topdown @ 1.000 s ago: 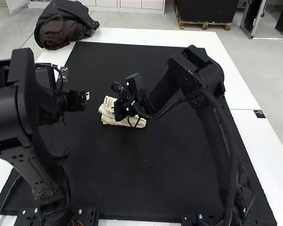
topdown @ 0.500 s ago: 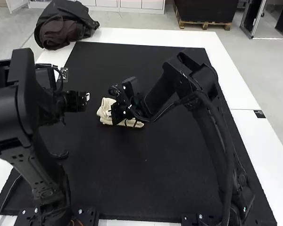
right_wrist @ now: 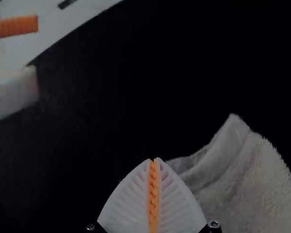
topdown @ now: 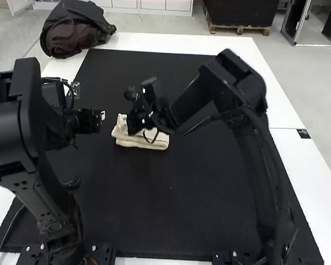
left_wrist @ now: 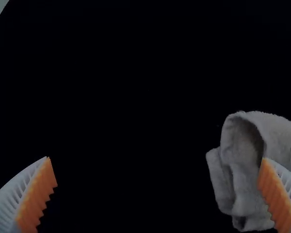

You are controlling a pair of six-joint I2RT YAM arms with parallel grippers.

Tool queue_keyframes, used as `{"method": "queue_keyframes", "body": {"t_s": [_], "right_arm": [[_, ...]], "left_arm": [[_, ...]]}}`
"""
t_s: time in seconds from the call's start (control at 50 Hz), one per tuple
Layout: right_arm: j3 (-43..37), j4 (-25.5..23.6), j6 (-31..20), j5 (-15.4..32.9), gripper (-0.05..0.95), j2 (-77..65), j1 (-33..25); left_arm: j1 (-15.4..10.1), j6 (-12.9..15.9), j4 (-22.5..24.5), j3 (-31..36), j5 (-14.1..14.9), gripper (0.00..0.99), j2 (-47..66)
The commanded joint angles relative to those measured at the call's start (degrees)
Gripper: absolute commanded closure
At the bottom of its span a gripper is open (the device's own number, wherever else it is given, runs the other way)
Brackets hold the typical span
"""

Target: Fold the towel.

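The cream towel (topdown: 133, 141) lies folded into a small layered bundle on the black mat. Over its back left part is my right gripper (topdown: 133, 122). My left gripper (topdown: 99, 117) hangs to the left of the bundle, apart from it. In the left wrist view, my left gripper (left_wrist: 156, 158) has its fingers wide apart, and one overlaps the towel (left_wrist: 277, 132), whose fold curls into a rounded opening. In the right wrist view, my right gripper (right_wrist: 154, 159) has its ribbed fingers pressed together, with the towel (right_wrist: 247, 179) beside and behind them.
The black mat (topdown: 154, 204) covers most of the white table (topdown: 254, 72). A dark bundle of fabric (topdown: 74, 30) sits at the table's back left corner. The right arm's links reach over the mat's right half.
My right gripper has shifted slightly left and back over the towel, its elbow first dipping left, then swinging back right. The towel has slid a little left. The left arm stays put.
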Motion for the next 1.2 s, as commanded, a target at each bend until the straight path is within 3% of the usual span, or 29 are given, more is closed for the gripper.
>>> {"method": "queue_keyframes", "body": {"t_s": [0.0,0.3,0.62,0.86,1.18], "right_arm": [[-0.62,-0.75,0.47,-0.56,0.92,-3.85,-0.54],[-3.00,-0.22,0.03,-0.39,0.92,-5.61,-3.71],[-5.37,3.64,-1.99,-0.12,0.92,-0.95,-6.70],[-5.81,7.86,-2.52,-0.04,0.93,3.62,-6.17],[-12.31,18.41,-2.26,0.23,0.92,9.51,-5.03]], "left_arm": [[0.30,-0.71,0.45,-0.09,0.83,0.025,-1.36],[0.21,-0.71,0.19,-0.18,0.83,0.025,-1.36],[0.21,-0.71,0.72,-0.09,0.92,0.025,-1.36],[0.12,-0.71,0.98,-0.18,0.92,0.025,-1.36],[0.30,-1.15,1.24,-0.18,1.18,0.025,-1.36]]}}
